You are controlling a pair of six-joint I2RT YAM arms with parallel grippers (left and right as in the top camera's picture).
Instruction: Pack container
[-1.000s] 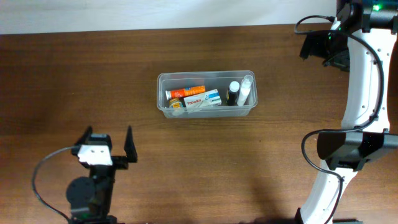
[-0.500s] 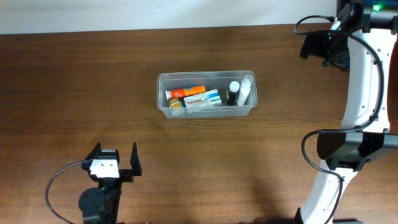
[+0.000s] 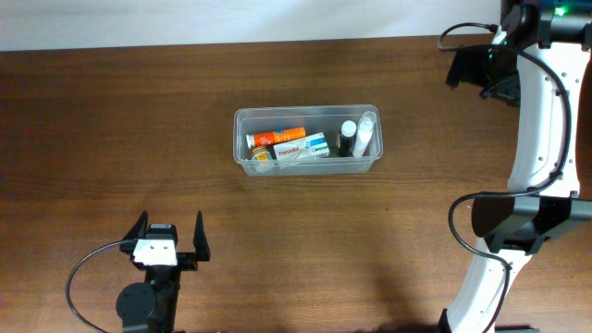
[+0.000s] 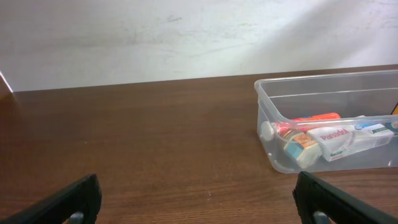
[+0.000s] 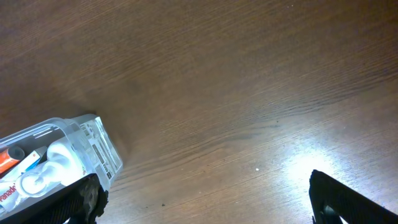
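Left pincer [image 3: 169, 231], right pincer [image 5: 208, 202]: both agape.

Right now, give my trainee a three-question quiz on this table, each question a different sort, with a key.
1. True or false: the container is empty.
2. The left jaws stand: A) open, apart from the container; B) shut on a box; C) inside the container.
3. Which sits nearer the container's right end, the orange tube or the white-capped bottle?
Key: 1 false; 2 A; 3 the white-capped bottle.

Overhead: straight down, far, container [image 3: 307, 141] central. Left wrist: low, level, near-left of container, facing the wall [image 4: 186, 37] behind it. Right wrist: high, angled down past container's right end. All share container
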